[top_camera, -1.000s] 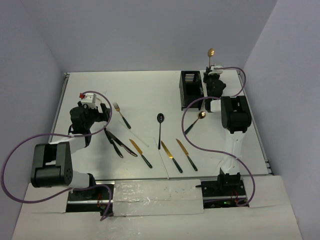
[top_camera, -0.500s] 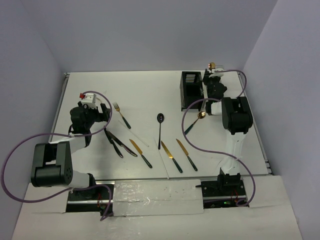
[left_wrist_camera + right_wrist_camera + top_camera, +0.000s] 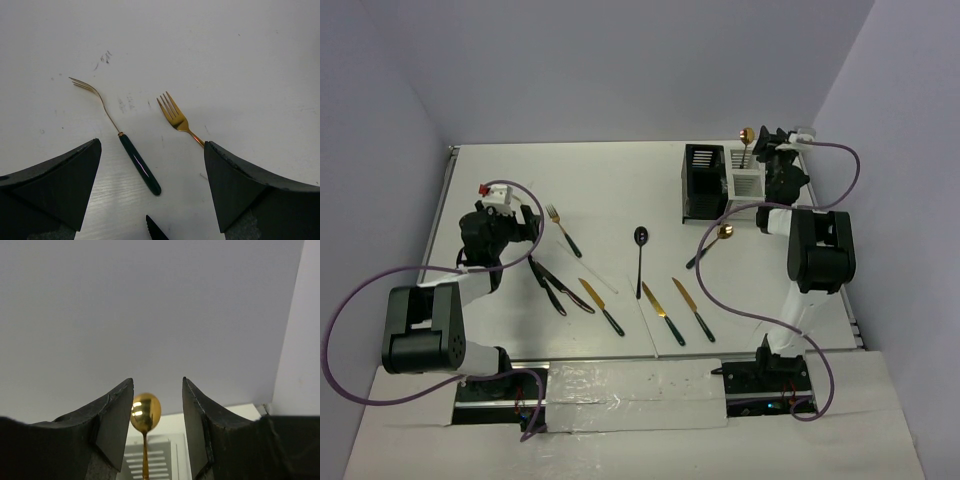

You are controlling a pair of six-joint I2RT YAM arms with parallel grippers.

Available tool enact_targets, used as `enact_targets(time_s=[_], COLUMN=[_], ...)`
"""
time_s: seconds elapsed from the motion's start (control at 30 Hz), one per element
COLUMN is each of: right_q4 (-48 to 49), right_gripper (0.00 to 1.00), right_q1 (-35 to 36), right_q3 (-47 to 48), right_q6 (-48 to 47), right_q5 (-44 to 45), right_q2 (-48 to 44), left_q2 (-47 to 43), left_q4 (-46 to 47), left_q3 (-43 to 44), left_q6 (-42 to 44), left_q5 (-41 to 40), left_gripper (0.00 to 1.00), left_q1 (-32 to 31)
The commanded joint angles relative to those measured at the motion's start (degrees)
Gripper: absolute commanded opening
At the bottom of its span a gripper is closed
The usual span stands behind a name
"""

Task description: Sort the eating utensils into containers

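1. Right gripper [image 3: 157,407], far right: fingers part open, to the right of a gold spoon [image 3: 145,412], seemingly not touching it. The spoon stands upright in the white caddy [image 3: 746,184], which is joined to the black caddy [image 3: 702,180].
2. Left gripper [image 3: 152,150], left: fingers spread above the table [image 3: 620,180], with a green-handled fork [image 3: 119,133] and a second fork [image 3: 175,117] between them. It grips neither.
3. Step, as judged: the spoon is delivered and the forks are next.
4. Next move: the right arm should lift clear without knocking the spoon. The left gripper should descend and close across one fork's handle.
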Motion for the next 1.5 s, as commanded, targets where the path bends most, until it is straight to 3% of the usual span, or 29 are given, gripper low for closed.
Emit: enact_targets(time_s=[0.0, 0.37, 0.43, 0.53, 0.57, 0.6, 0.7, 0.77, 0.83, 0.97, 1.2, 1.47], right_q4=[9.7, 2.5, -6.8, -41.5, -61.0, -68.3, -84.7, -92.2, -96.0, -101.3, -103.4, -99.7], right_gripper=[0.51, 0.56, 0.57, 0.59, 0.59, 0.59, 0.58, 0.59, 0.62, 0.62, 0.65, 0.65], right_q1=[-0.2, -1.0, -0.9, -0.7, -0.5, -0.2, 3.7, 8.0, 12.7, 13.6, 15.8, 19.8], right_q3=[-0.9, -1.7, -2.2, 5.3, 8.6, 13.4, 12.8, 10.7, 7.0, 0.3, -4.7, -0.3], right_q6=[3.7, 8.1, 10.7, 17.9, 21.1, 21.4, 19.2, 17.2, 17.0, 21.4, 25.0, 29.3], right_q5=[-2.6, -3.7, -3.9, -0.7, -0.7, -1.7, -4.4, 4.4, 8.0, 4.8, 5.4, 5.9], right_q2=[-2.9, -9.1, -15.3, -24.7, -25.8, -27.2, -33.0, -37.2, -43.1, -48.4, -41.3, -26.3], left_q2=[-0.1, -0.1, 0.0, -0.3, -0.6, -1.3, -3.1, -3.9, -4.5, -4.4, -12.1, -17.8], left_q4=[1.2, 1.1, 1.2, 0.9, 0.8, 0.8, -1.7, -10.6, -25.8, -44.2, -44.3, -43.7], left_q3=[2.3, 2.3, 2.3, 2.4, 2.5, 2.2, 3.2, 6.2, 13.8, 21.8, 12.2, 8.8], left_q6=[0.8, 0.8, 0.8, 0.8, 0.8, 1.0, 2.5, 5.4, 9.1, 12.7, 14.1, 14.4], left_q5=[0.5, 0.7, 0.6, 0.4, 0.3, 0.2, -0.4, -2.8, -4.7, -9.0, -8.3, -8.3], left_gripper=[0.93, 0.93, 0.93, 0.93, 0.93, 0.93, 0.93, 0.94, 0.94, 0.93, 0.92, 0.93], left_q1=[0.3, 0.3, 0.3, 0.3, 0.3, 0.3, 0.3, 0.3, 0.3, 0.4, 0.5, 0.5])
